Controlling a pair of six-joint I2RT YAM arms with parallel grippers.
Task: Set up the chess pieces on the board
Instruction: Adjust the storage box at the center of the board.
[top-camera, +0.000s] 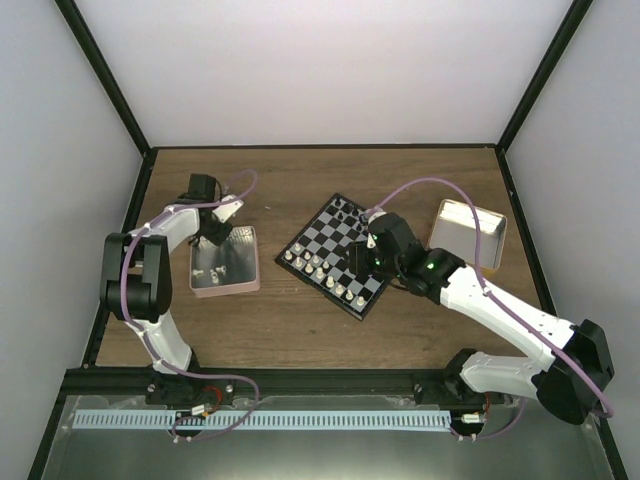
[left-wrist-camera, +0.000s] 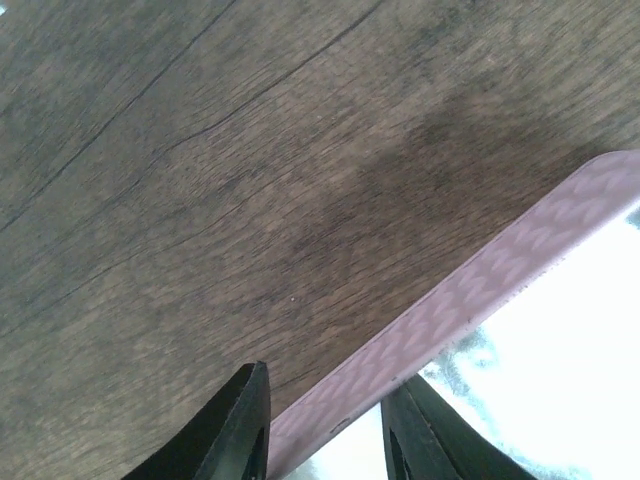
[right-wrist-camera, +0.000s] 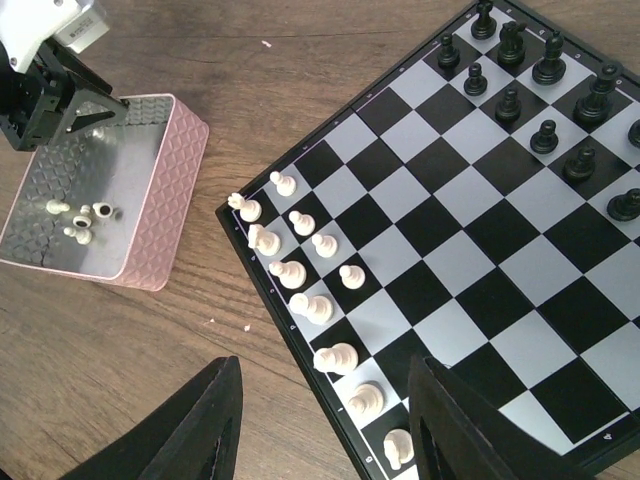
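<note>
The board (top-camera: 335, 246) (right-wrist-camera: 470, 250) lies at mid-table, turned like a diamond. Cream-white chess pieces (right-wrist-camera: 300, 272) (top-camera: 315, 265) line its near-left edge in two rows, and black pieces (right-wrist-camera: 545, 135) (top-camera: 347, 212) stand along the far side. A few white pieces (right-wrist-camera: 80, 222) lie loose in the pink tray (right-wrist-camera: 165, 200) (top-camera: 226, 286) (left-wrist-camera: 480, 290). My left gripper (left-wrist-camera: 328, 378) (top-camera: 213, 235) (right-wrist-camera: 75, 112) hangs over the tray's far rim, its fingers apart on either side of the rim and holding nothing. My right gripper (right-wrist-camera: 328, 365) (top-camera: 358, 258) hovers open over the middle of the board, empty.
A tan box with a silvery inside (top-camera: 470, 230) stands right of the board. Bare wooden tabletop (left-wrist-camera: 200, 200) surrounds the tray and board. Black frame posts and pale walls enclose the table on three sides.
</note>
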